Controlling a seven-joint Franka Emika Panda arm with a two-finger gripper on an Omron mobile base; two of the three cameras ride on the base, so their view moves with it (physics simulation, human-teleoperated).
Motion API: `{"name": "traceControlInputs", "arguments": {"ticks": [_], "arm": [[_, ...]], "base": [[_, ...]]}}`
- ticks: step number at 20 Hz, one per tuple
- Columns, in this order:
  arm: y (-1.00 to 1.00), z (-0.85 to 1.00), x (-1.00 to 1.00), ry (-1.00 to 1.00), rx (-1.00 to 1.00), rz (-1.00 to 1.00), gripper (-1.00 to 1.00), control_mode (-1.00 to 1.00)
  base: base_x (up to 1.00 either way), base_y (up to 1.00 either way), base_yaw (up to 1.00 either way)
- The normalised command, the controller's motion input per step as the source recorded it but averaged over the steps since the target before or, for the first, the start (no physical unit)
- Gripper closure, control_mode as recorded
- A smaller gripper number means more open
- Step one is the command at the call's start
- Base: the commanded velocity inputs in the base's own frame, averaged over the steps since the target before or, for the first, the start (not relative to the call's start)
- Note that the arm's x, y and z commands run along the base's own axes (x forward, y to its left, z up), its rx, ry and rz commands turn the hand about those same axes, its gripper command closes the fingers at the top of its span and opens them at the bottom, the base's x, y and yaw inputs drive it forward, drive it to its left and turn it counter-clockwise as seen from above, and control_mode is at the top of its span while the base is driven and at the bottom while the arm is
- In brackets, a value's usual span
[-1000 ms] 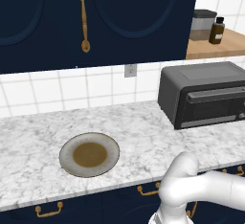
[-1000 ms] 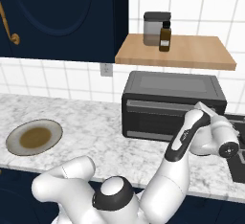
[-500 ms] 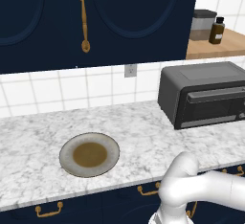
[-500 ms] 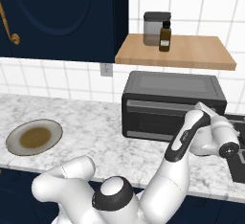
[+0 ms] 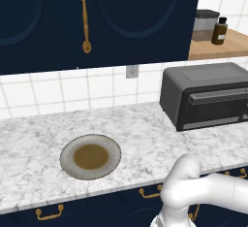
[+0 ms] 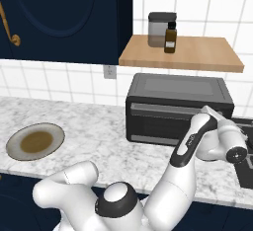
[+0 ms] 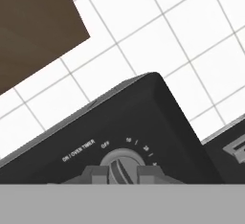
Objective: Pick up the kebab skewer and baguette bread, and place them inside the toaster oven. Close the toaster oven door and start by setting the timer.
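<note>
Hand (image 7: 123,174) pinches the timer knob (image 7: 121,166) on the toaster oven (image 6: 178,108), wooden shelf (image 6: 181,53) overhead, plate (image 6: 34,140) well apart.

Even, shadowless, slightly soft rendering

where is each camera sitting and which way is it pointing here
Left base view: behind the arm's left, facing the counter with plate and toaster oven; the white arm shows at lower right.
Right base view: behind its right, facing the same toaster oven, door shut, and plate; the arm reaches to the oven's right end.
Hand view: tilted, close on the timer knob; the gripper fingertips clamp it.
Both base views share plate, oven and shelf bottle.
</note>
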Motion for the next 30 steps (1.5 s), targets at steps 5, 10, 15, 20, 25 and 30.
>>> {"name": "traceControlInputs", "arguments": {"ticks": [5, 10, 15, 20, 25, 30], "arm": [[0.00, 0.00, 0.00, 0.00, 0.00, 0.00, 1.00, -1.00], [0.00, 0.00, 0.00, 0.00, 0.00, 0.00, 1.00, -1.00], [-0.05, 0.00, 0.00, 0.00, 0.13, -0.02, 1.00, -1.00], [-0.06, 0.00, 0.00, 0.00, 0.16, -0.03, 1.00, -1.00], [-0.04, 0.00, 0.00, -0.01, 0.14, -0.03, 1.00, -1.00], [-0.18, 0.00, -0.01, -0.07, 0.17, 0.00, 1.00, -1.00]], "base": [[0.00, 0.00, 0.00], [0.00, 0.00, 0.00], [0.00, 0.00, 0.00], [0.00, 0.00, 0.00], [0.00, 0.00, 0.00], [0.00, 0.00, 0.00]]}}
